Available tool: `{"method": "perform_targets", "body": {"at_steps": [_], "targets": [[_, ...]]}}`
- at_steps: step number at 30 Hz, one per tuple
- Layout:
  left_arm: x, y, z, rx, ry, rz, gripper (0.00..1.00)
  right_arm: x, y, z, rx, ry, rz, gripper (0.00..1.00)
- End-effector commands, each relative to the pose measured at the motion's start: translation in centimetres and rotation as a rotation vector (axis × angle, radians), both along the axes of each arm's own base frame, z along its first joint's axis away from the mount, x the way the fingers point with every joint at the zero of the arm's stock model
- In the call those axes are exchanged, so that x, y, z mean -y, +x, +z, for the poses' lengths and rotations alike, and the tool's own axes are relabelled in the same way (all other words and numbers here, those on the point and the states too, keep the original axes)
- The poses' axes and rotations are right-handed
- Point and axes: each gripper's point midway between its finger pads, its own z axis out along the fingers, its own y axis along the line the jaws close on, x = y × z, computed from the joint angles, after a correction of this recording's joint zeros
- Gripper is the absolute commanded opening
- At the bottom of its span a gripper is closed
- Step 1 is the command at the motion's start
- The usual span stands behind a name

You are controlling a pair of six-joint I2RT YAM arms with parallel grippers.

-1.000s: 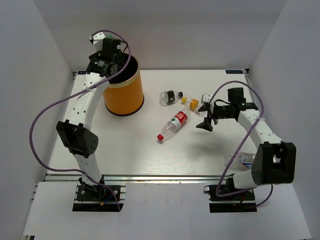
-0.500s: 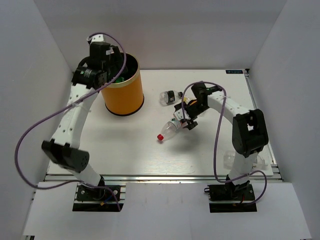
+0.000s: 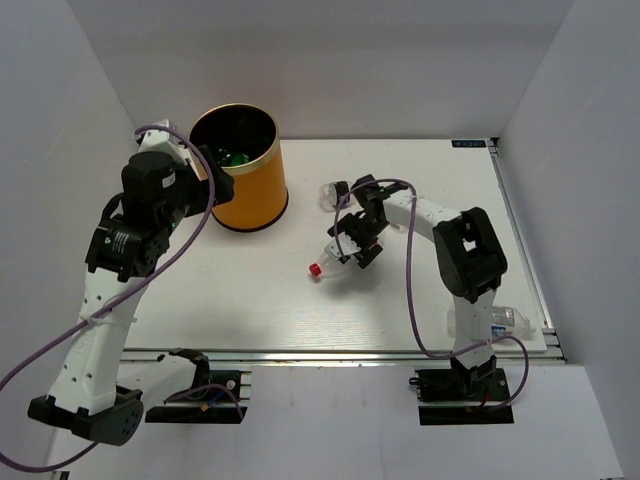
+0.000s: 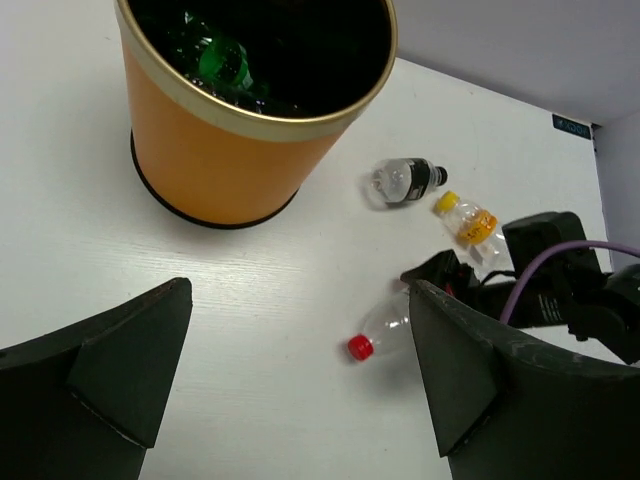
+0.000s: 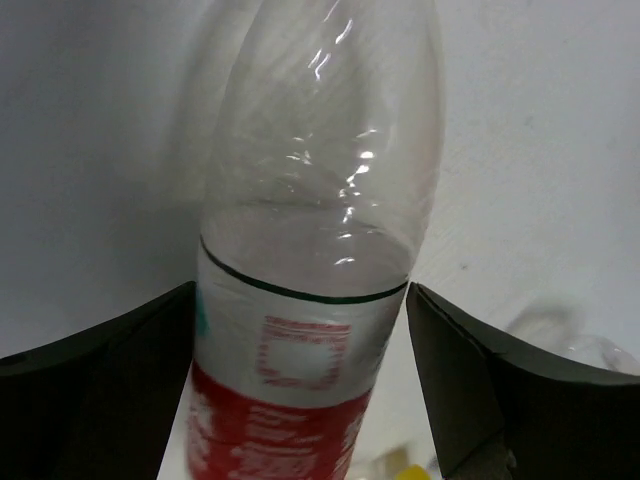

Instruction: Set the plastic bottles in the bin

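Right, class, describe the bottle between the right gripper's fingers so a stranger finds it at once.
From the orange bin, look right across the table to three clustered bottles. The target bottle lies between the right gripper's open fingers. Only it has a red cap and label; its neighbours are the black-labelled bottle and yellow-capped bottle.

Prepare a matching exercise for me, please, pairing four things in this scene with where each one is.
Things:
1. green bottle
2. red-capped bottle
3. yellow-capped bottle
4. bin

Places:
A. between the open fingers of the right gripper
B. standing upright at the far left of the table
C. inside the bin
D. lying beside the black-labelled bottle

Pairs: 1-C, 2-A, 3-D, 4-B
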Motion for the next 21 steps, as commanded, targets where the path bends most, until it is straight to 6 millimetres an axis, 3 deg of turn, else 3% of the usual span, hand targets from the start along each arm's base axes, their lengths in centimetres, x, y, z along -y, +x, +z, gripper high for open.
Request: {"method": "perform_targets", "body": {"at_steps": [1, 2, 4, 7, 8, 9, 10, 11, 12, 14, 15, 16, 18, 19, 20, 21], "targets": [[0.6, -1.3, -0.6, -0.007, -0.032, -0.035, 1.0, -0.7, 1.2, -1.3, 0.05, -0.07, -0.027, 0.86], [0.4, -1.7, -0.4, -0.005, -0.043, -0.031, 1.0, -0.8, 1.2, -1.7, 0.026, -0.08, -0.046, 0.83], [0.5, -2.2, -1.2, -0.027, -0.049, -0.036, 1.0, -1.1, 0.3, -2.1, -0.03, -0.099, -0.061, 0.59], [0.4, -3.0, -1.1, -0.015, -0.056, -0.044, 1.0, -2.2, 0.5, 0.8, -0.096, -0.043, -0.13, 0.21], [0.4, -3.2, -0.9, -0.006, -0.059, -0.045, 1.0, -3.6, -0.2, 3.4, -0.148, 0.034, -0.139, 0.16], [0.5, -3.4, -1.8, -0.025, -0.058, -0.056, 1.0, -3.6, -0.6, 4.5, -0.186, 0.05, -0.159, 0.13], [0.4, -3.9, -1.5, -0.005, -0.064, -0.056, 1.0, -4.5, 0.1, 6.9, -0.173, 0.1, -0.165, 0.11], [0.5, -4.4, -1.9, -0.008, -0.069, -0.07, 1.0, -6.0, -0.7, 10.3, -0.237, 0.19, -0.165, 0.09], [0.7, -4.6, -2.9, -0.02, -0.07, -0.081, 1.0, -7.1, -0.1, 13.4, -0.237, 0.249, -0.204, 0.09], [0.6, -5.6, -2.9, 0.003, -0.095, -0.085, 1.0, -9.4, -0.4, 17.7, -0.313, 0.373, -0.247, 0.08], [0.5, -5.9, -3.9, -0.013, -0.091, -0.085, 1.0, -10.8, 1.0, 22.4, -0.284, 0.484, -0.288, 0.08], [0.4, -6.2, -4.1, -0.012, -0.105, -0.079, 1.0, -11.5, 1.3, 23.9, -0.294, 0.526, -0.313, 0.08], [0.2, -7.0, -4.2, 0.001, -0.119, -0.076, 1.0, -13.5, 3.2, 30.0, -0.288, 0.72, -0.388, 0.08], [0.1, -7.2, -4.0, 0.011, -0.122, -0.076, 1.0, -14.3, 4.2, 32.5, -0.236, 0.808, -0.379, 0.08], [-0.1, -7.4, -4.4, 0.001, -0.125, -0.064, 1.0, -14.5, 3.9, 33.5, -0.32, 0.836, -0.441, 0.06], [-0.1, -7.7, -4.1, 0.012, -0.128, -0.065, 1.0, -15.2, 4.8, 36.5, -0.251, 0.947, -0.393, 0.06]]}}
